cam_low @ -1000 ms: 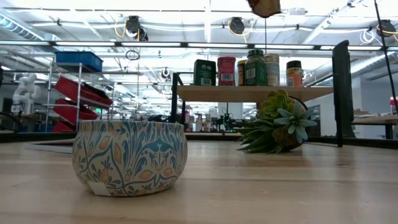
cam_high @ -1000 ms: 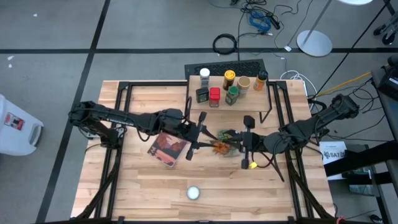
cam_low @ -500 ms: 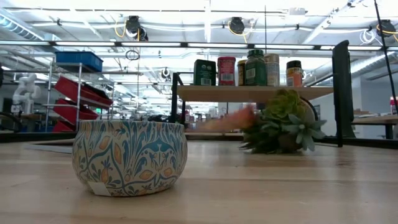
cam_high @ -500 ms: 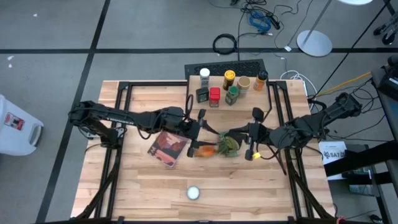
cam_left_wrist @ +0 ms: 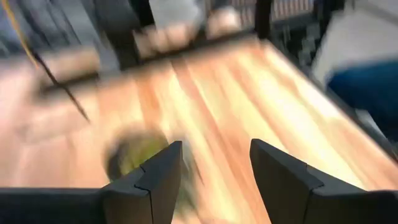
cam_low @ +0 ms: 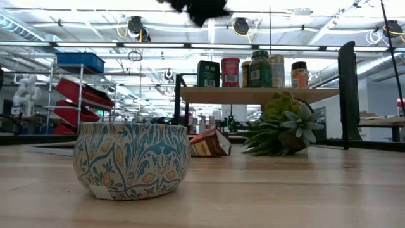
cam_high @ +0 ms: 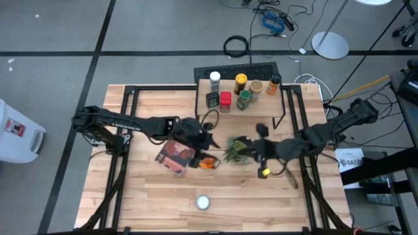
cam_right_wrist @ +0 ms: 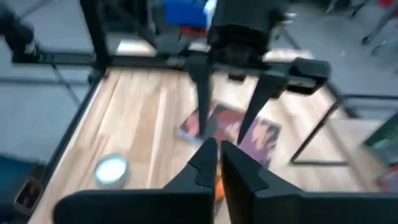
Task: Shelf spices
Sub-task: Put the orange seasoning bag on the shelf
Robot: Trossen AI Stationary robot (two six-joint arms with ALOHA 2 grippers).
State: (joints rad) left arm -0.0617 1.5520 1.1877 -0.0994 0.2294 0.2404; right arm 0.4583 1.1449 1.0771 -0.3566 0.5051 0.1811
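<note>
Legible text — we find none. Jars (cam_low: 253, 69) on the shelf (cam_low: 253, 95) and the orange packet (cam_low: 210, 143) carry labels, but we cannot read them — too small.

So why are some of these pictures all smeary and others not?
Left wrist view: the table is streaked with motion blur, yet the left gripper's fingers look crisp. Right wrist view: softer blur across the maroon book. Low view: the patterned bowl is sharp, with bright ceiling lights behind it.

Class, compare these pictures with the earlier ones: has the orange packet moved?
Yes. The orange packet has dropped to the table, ending up beside the maroon book, left of the potted plant it earlier hung over.
</note>
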